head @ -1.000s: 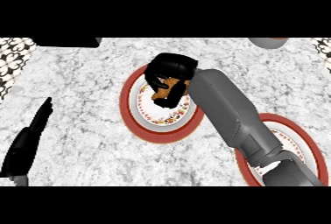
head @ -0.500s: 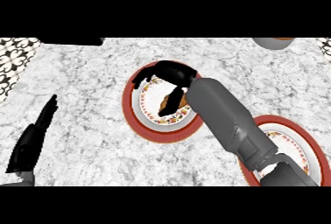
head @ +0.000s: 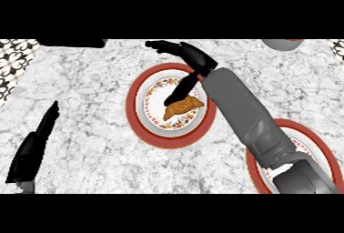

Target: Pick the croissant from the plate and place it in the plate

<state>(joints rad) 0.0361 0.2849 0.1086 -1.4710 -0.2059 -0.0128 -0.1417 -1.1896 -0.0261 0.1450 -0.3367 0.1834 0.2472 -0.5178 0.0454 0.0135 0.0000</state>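
The croissant (head: 183,108) lies on the patterned inner field of the red-rimmed plate (head: 132,107), right of that plate's middle, with its ends pointing toward the near edge. This plate stands on the marbled surface (head: 94,91) and serves as the reference for all positions below. The right robot hand (head: 191,54) is located above the far rim of the plate, with its grey forearm (head: 235,104) running across the plate's right rim from the near right. The right robot hand is released: its fingers are spread and point to the left beyond the far rim, and one straight digit (head: 181,88) reaches down over the plate, with its tip at the croissant's upper left end. Contact between that tip and the croissant cannot be confirmed. The croissant is not grasped. The left robot hand (head: 30,152) rests well to the left of the plate, fingers straight and pointing away from the robot, holding nothing. A second red-rimmed plate (head: 316,139) stands to the near right of the reference plate and is partly covered by the forearm. A dark object (head: 70,43) lies to the far left of the reference plate, and a grey round object (head: 282,44) lies to the far right.
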